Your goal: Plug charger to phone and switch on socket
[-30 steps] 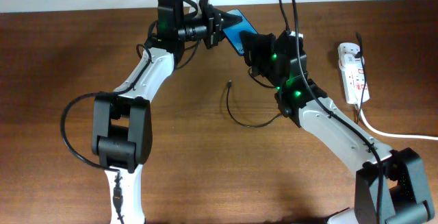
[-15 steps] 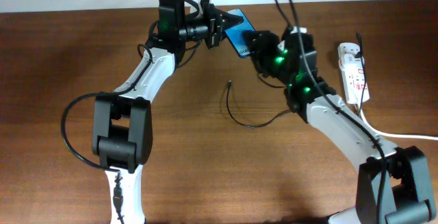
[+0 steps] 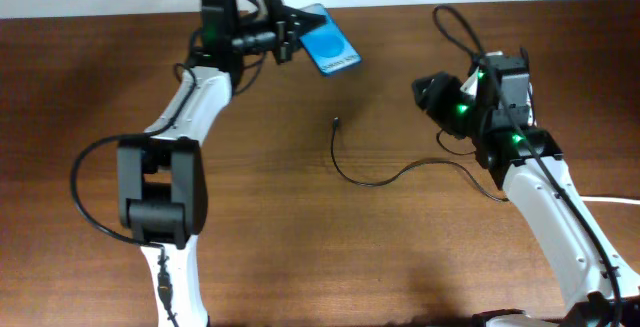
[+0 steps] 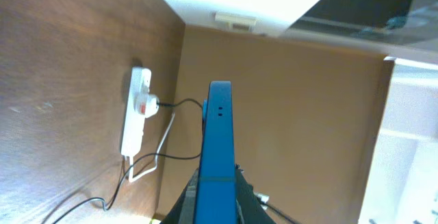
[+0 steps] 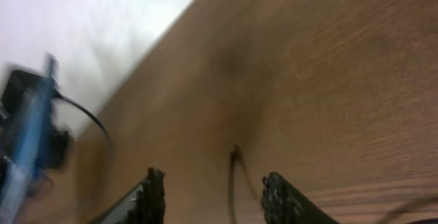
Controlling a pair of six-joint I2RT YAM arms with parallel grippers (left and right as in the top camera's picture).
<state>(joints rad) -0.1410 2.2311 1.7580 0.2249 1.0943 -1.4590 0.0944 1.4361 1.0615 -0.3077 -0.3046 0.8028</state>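
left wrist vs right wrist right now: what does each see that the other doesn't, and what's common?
Left wrist only: the socket, lying on the table beyond the phone.
Right wrist only: the charger tip, lying on the wood just ahead of the open right gripper.
Both: the phone, seen edge-on and held in the left gripper. It is central in the left wrist view, and small and blurred at the left edge of the right wrist view. Both also show the table.
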